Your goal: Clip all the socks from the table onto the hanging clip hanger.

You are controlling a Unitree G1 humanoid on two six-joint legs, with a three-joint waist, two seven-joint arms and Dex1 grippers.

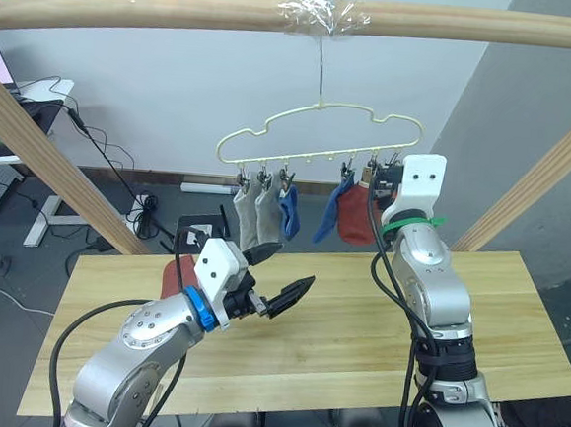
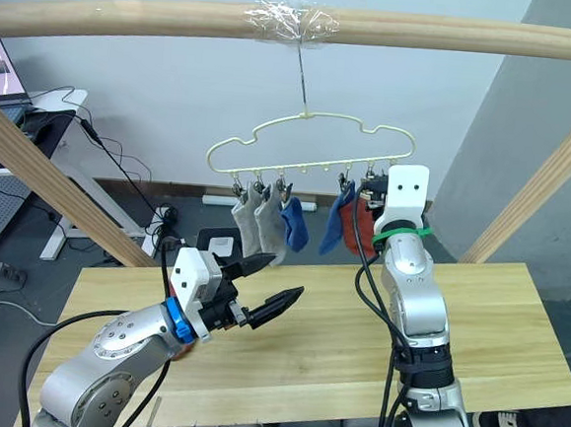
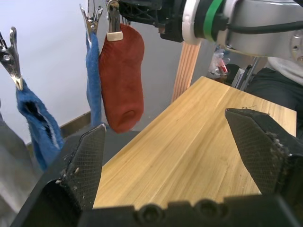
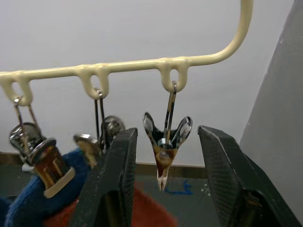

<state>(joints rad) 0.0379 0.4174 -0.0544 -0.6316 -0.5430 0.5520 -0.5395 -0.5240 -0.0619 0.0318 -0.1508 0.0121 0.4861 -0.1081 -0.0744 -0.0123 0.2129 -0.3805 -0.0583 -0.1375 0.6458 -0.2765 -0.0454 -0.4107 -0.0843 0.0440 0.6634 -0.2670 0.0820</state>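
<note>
Hanging from a wooden pole (image 1: 183, 10), the clip hanger (image 1: 319, 137) carries two grey socks (image 1: 256, 216), two blue socks (image 1: 290, 210) and one rust-red sock (image 3: 121, 80). The right gripper (image 4: 163, 182) brackets an empty clip (image 4: 165, 146), fingers apart. The left gripper (image 1: 285, 278) hovers wide open above the table (image 1: 515, 311), where another rust-red sock (image 1: 172, 276) lies.

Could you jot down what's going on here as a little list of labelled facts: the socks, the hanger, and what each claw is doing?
Hanger: clip hanger hooked on a wooden pole
Socks hung: two grey, two blue, one rust-red
Sock on table: one rust-red sock, behind the left arm
Table: table beneath the hanger
Left claw: left claw open, holding nothing, above the table
Right claw: right claw raised, open around the end clip, which holds no sock
</note>
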